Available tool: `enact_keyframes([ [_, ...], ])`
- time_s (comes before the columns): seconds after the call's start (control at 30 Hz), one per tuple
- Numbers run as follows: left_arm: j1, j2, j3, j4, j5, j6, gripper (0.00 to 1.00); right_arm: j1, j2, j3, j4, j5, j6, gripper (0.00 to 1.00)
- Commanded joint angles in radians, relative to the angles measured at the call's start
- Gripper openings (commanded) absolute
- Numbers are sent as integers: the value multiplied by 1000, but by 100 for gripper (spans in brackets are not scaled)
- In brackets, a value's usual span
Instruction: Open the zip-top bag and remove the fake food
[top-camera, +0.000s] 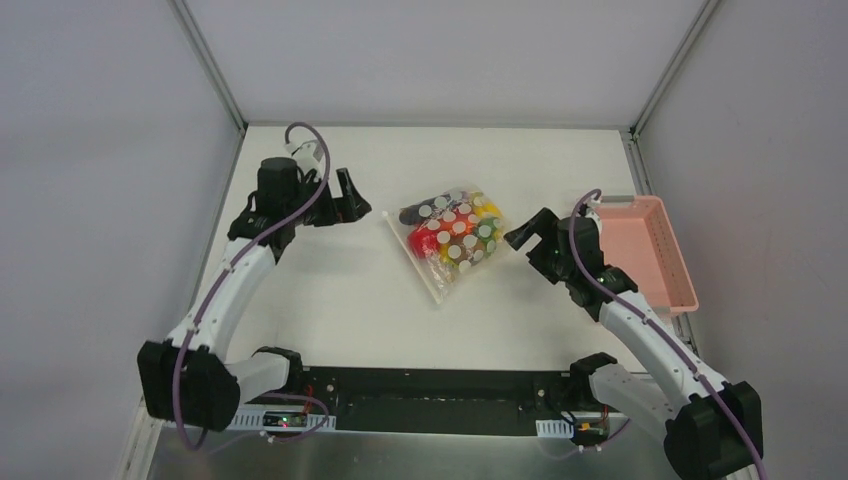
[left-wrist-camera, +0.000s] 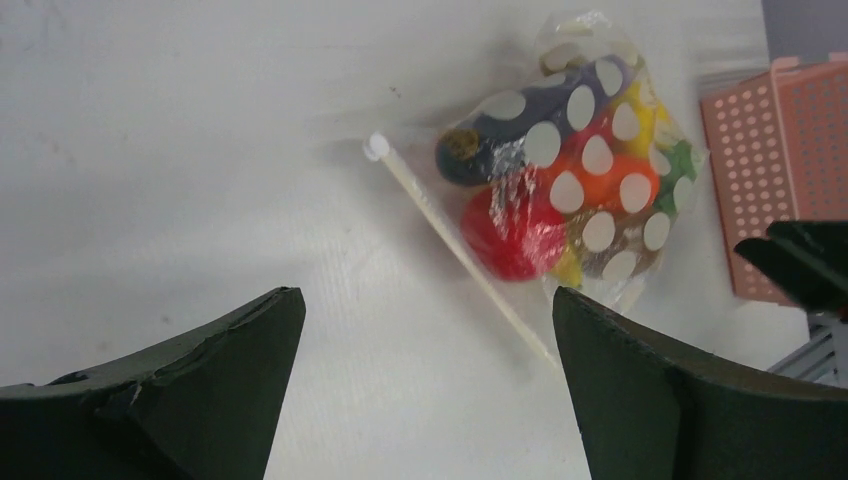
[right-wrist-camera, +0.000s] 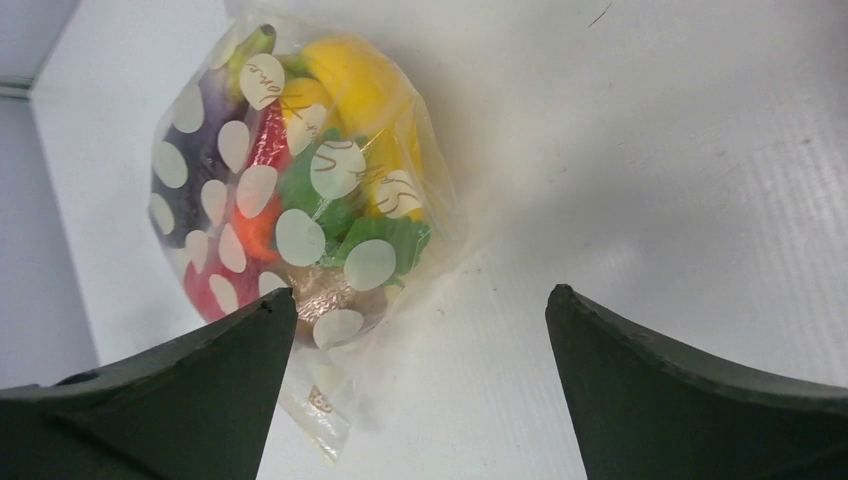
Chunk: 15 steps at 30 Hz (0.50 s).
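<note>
A: Count it off for me, left to right.

B: Two grippers, one bag, one basket. The left gripper (top-camera: 350, 203) is over the left part of the desk (top-camera: 330, 300). The zip-top bag (top-camera: 455, 235) lies flat near the middle. The right gripper (top-camera: 525, 232) is next, and a single pink basket (top-camera: 665, 250) sits at the desk's right edge.

A: And the fake food (top-camera: 460, 232)?

B: All of it is inside the bag, packed in a clump. I can make out a dark purple piece (left-wrist-camera: 475, 165), a red round piece (left-wrist-camera: 515, 235), an orange piece (left-wrist-camera: 610, 185), a yellow banana (right-wrist-camera: 350, 70) and a green piece (right-wrist-camera: 330, 195). The pieces overlap and the white dots cover them, so I cannot give an exact count.

A: Anything else on the bag?

B: One white strip (left-wrist-camera: 450, 240) runs along its left edge, on the side facing the left gripper.

A: Now the grippers. Left one?

B: Its jaws are spread wide and hold nothing. It points at the bag's strip edge but stays apart from it, with bare desk between its fingers in the left wrist view.

A: Right one?

B: Its jaws are also spread wide and nothing is clamped between them. It is just beside the bag's right edge. In the right wrist view one finger (right-wrist-camera: 180, 400) overlaps the bag's near corner. I cannot tell whether it touches the plastic. The basket is just behind this arm, apart from the bag.
</note>
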Motion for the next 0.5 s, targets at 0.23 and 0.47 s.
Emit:
enact_keyframes([
  [0.23,-144,637,509,120,188,2,100,3,24,-136,338,-220,189,100],
  [0.47,-199,882,650,144,234,-13,100,4,149,-132,429,-292,199,100],
])
